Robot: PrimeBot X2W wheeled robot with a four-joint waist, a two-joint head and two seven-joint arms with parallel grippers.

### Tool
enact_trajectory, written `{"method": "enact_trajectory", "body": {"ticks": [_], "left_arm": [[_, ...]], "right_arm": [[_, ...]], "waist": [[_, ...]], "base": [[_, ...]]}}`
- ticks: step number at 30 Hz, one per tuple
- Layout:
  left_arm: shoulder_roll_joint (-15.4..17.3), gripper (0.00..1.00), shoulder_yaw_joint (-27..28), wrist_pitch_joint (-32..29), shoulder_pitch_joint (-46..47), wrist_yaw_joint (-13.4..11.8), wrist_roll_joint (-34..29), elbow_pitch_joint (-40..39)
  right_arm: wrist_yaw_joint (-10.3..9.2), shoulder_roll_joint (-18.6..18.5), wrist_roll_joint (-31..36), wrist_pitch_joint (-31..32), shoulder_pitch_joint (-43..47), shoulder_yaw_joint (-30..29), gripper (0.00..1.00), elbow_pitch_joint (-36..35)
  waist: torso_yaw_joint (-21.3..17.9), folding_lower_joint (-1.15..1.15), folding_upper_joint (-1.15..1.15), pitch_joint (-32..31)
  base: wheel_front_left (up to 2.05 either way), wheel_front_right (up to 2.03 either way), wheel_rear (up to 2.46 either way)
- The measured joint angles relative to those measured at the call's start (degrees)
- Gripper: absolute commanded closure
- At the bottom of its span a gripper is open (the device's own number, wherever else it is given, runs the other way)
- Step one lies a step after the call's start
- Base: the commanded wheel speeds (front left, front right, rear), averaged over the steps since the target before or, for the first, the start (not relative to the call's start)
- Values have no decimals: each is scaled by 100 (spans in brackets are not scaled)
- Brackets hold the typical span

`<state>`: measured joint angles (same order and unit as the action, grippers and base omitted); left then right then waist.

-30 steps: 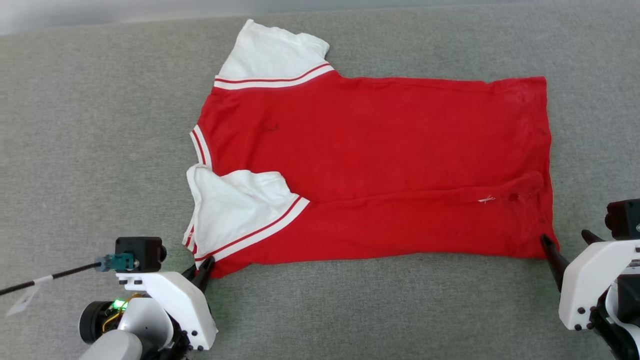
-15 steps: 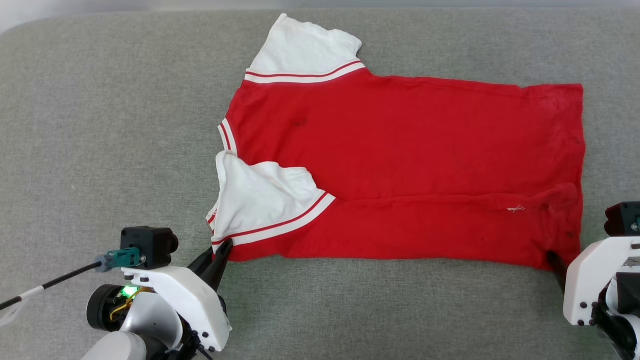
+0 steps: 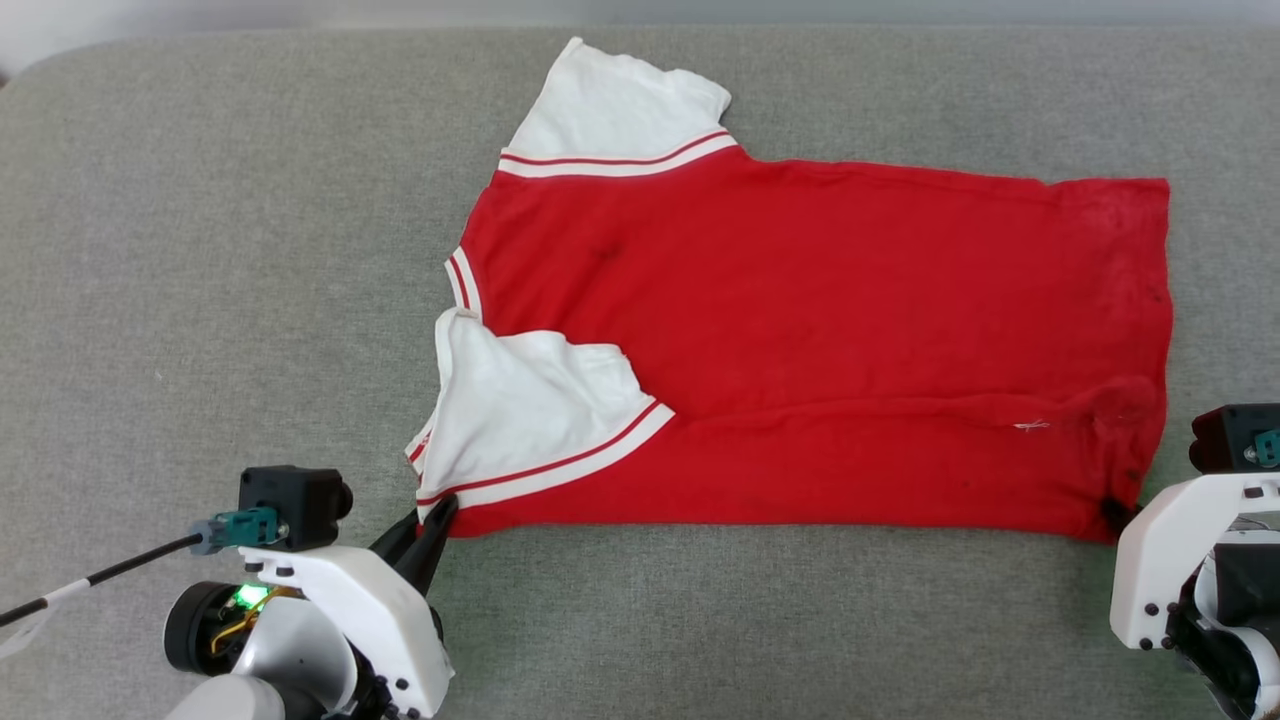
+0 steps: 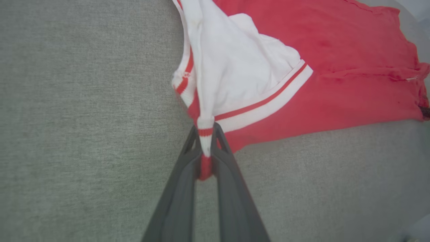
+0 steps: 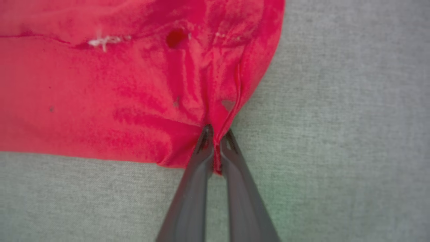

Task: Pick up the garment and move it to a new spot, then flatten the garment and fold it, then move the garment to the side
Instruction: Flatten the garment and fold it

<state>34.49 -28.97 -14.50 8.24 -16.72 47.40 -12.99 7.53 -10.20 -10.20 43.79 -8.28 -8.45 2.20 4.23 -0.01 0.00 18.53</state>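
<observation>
Down on the grey cushion [image 3: 200, 250], grips the garment [image 3: 820, 300] at both near corners, left gripper [image 3: 440, 505] clamped on the sleeve end and right gripper [image 3: 1110, 512] clamped on the hem end, long axis running left to right between them, body spread flat beyond.

We can read no text, brand, number or sign anywhere. The garment [image 3: 820, 330] shows us only plain red cloth, white sleeves and striped trim. A small white tag [image 3: 18, 632] hangs from the black cable [image 3: 140, 559] at the lower left of the head view, too small and blurred for us to read.
</observation>
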Motion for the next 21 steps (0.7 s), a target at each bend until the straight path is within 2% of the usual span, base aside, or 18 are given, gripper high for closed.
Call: {"method": "enact_trajectory", "body": {"ticks": [5,14,21], "left_arm": [[123,100,2,-47,-205,-45,25,14],[403,100,-65,-202,-962,-227,137,-170],[403,100,-231,-257,-1436,-268,285,-283]], "right_arm": [[0,-85,-124,-26,26,23,100,-55],[-1,-528,-463,266,517,229,100,-593],[0,-783,-684,489,1106,115,100,-826]], "waist": [[-51,0,0,-184],[-75,0,0,-595],[-41,0,0,-786]], "base": [[0,0,0],[0,0,0],[0,0,0]]}}
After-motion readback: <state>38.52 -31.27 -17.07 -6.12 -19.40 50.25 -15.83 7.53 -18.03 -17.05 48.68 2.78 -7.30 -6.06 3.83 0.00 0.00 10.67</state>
